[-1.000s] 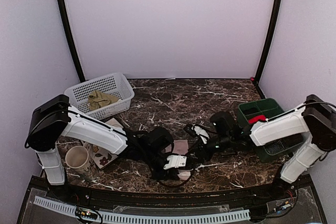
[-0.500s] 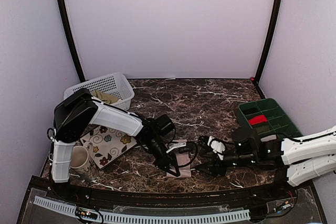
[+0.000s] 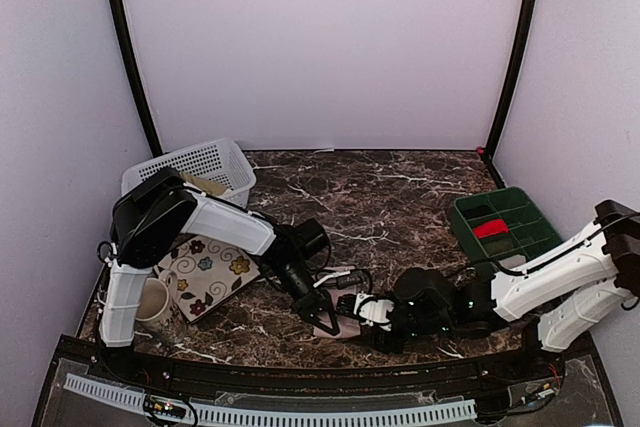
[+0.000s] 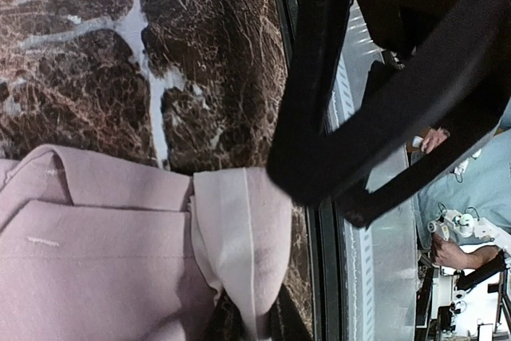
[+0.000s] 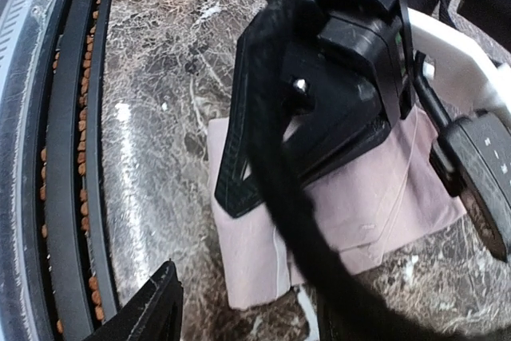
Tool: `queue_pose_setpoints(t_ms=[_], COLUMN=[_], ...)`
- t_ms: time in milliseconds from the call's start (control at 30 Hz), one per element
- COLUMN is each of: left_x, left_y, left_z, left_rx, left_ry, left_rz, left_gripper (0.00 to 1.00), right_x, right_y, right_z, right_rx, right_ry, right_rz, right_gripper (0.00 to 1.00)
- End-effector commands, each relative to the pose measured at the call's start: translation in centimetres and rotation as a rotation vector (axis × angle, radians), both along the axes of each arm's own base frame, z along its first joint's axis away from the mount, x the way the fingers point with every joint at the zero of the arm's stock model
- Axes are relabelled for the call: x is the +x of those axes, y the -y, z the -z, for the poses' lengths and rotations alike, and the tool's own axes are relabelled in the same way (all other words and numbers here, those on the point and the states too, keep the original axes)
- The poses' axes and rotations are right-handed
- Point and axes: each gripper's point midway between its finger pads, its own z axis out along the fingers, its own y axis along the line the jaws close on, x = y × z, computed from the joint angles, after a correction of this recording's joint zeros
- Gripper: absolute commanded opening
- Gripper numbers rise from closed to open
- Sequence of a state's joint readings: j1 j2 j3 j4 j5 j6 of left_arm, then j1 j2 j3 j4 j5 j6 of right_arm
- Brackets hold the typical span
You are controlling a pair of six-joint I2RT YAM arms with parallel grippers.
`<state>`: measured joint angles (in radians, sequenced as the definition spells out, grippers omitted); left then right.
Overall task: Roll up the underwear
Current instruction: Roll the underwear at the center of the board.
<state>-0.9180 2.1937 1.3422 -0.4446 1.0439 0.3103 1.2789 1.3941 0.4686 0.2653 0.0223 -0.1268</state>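
Pink underwear [image 4: 112, 253] by the desk's [image 4: 88, 77] edge
We see it folded flat on the marbled desk, our left fingers [image 4: 224, 328] pinching its cream waistband at the view's bottom.

**1.** White-shelled, black-jointed left arm [image 3: 215, 224]: rounded wht plastic link covers; large blk cylindrical shoulder housing [image 3: 150, 225]; wht base column [image 3: 118, 297]. Thin blk cables loop near the wrist end.

**2.** Black angular left gripper [image 3: 326, 324]: blk body w/ open triangular frame; one small silver screw [image 5: 300, 84]; wht bracket [image 5: 455, 45] behind, carrying a blk oblong module. Thick braided blk cable [image 5: 279, 189] runs alongside.

**3.** White-shelled, black-jointed right arm [image 3: 545, 282]: same build as item 1; blk housings at shoulder & wrist ends.

**4.** Black right gripper [image 3: 352, 314]: blk body, small wht plate near the front; matte blk pointed fingertip [image 5: 152, 309].
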Motion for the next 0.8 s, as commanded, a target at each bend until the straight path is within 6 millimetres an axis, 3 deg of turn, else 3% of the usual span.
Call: queue_pose_setpoints(t_ms=[0,133,267,433,567,767], left_x=[-0.5,-0.5,-0.5,-0.3,0.2,4.1], left_y=[-2.3,-2.4,-2.4,-2.4,-2.3,-3.5], left_z=[3.5,3.6,3.5,3.3,2.6,-0.3], left_rx=[0.162,0.16,0.16,0.154,0.142,0.112], left_ry=[-0.014,-0.016,-0.017,-0.016,0.004,0.105], left_rz=[-0.01,-0.009,-0.009,-0.011,-0.019,-0.112], left_gripper=[0.09,0.1,0.11,0.16,0.3,0.44], right_x=[0.5,0.3,0.1,-0.6,-1.3,-2.3], right_y=[-2.4,-2.8,-2.5,-2.1,-1.8,-1.6], right_z=[-1.2,0.4,1.9,3.1,3.2,2.6], right_rx=[0.05,0.003,-0.036,-0.078,-0.095,-0.079], right_ry=[0.08,0.075,0.057,0.019,-0.028,-0.128], right_rz=[-0.034,-0.067,-0.078,-0.1,-0.113,-0.101], right_gripper=[0.57,0.53,0.44,0.22,0.01,0.0])
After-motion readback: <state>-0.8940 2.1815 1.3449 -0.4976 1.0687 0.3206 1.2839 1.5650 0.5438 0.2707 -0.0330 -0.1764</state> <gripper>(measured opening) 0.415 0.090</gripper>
